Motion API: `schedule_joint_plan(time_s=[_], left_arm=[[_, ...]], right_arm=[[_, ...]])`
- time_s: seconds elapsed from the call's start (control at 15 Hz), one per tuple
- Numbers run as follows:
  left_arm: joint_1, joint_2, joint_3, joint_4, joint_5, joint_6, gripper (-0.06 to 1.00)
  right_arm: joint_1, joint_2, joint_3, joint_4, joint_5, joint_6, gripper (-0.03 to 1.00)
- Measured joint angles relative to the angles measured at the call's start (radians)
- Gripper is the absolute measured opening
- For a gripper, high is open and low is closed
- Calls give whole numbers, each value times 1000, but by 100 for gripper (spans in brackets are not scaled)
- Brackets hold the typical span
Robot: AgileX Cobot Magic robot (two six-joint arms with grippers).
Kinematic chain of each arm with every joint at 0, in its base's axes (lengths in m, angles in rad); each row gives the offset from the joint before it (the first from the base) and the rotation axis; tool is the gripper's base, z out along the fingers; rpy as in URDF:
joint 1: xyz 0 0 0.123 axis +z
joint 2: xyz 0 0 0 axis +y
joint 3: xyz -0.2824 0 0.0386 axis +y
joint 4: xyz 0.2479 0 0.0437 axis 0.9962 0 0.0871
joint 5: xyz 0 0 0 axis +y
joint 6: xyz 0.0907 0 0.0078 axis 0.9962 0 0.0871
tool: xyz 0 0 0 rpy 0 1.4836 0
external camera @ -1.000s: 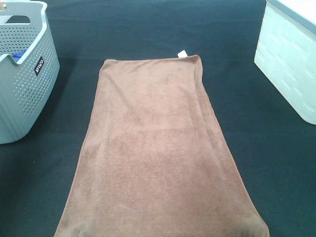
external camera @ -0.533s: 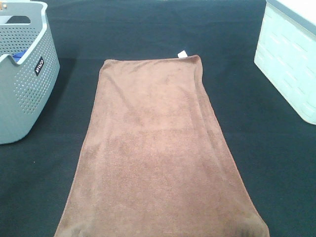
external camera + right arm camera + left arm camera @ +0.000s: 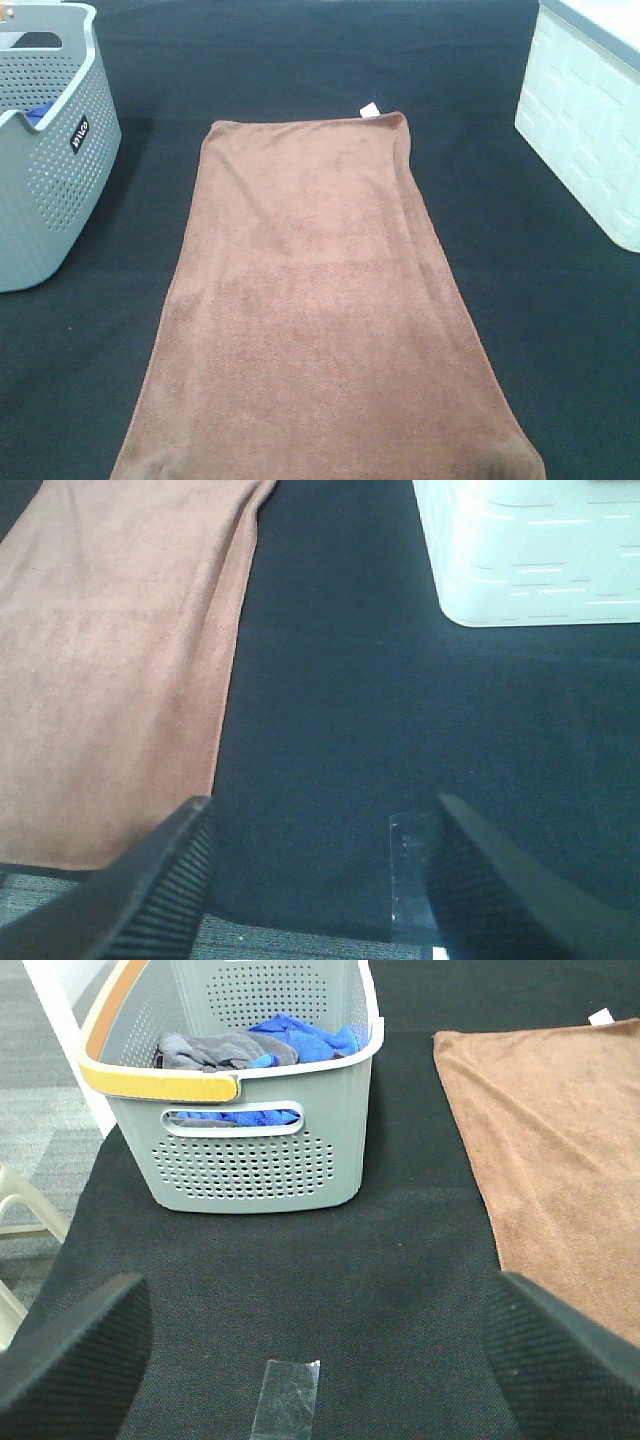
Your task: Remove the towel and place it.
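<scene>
Two grippers are in my wrist views, both empty. My left gripper [image 3: 318, 1360] has its jaws spread wide, nothing between the ribbed black fingers [image 3: 75, 1355], and it hangs over bare black table cloth [image 3: 380, 1260]. A strip of clear tape [image 3: 285, 1398] lies on the cloth between the jaws. My right gripper [image 3: 320, 880] also stands apart with nothing held, though less widely; a second piece of clear tape [image 3: 408, 870] sits on the cloth just by its one finger, near the table's front edge.

From the high camera neither gripper shows. The towel [image 3: 320, 320] lies spread flat in the middle of the table, lengthways from the near edge toward the far side, its near end running out of the bottom of that view. It is reddish-brown and plush, with a few shallow creases along its right side. In the right wrist view its near corner reaches the table's front edge.

Farther back, the white tag [image 3: 369, 110] sticks out at the towel's far right corner.

On the left stands the grey perforated basket [image 3: 60, 200], apart from the towel, with dark cloth between them. The left wrist view shows a blue cloth [image 3: 300, 1038] and a grey cloth [image 3: 215, 1050] inside it, and an orange-yellow handle [image 3: 160, 1082] on its rim.

At far right stands a white bin [image 3: 590, 130], also well clear of the towel.
</scene>
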Motion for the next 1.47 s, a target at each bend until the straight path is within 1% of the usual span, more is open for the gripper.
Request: schedule_joint_plan(time_s=[0.27,0.53,0.67,0.93,1.2,1.47], left_arm=[[0,-2,39,-23,2,18,85],[0,-2,159,-29,1,18,85],[0,-2,176,-34,-30,18,84],[0,-2,217,-65,-148,13,84],[0,-2,221,-62,-168,-14,84],[0,-2,221,-62,-168,-15,84]], right_arm=[[0,-7,54,0,-20,-10,60],[0,-7,81,1,-123,-25,60],[0,-7,101,1,-152,-25,60],[0,-7,104,1,-157,-26,60],[0,-7,104,1,-157,-26,60],[0,-7,104,1,-157,-26,60]])
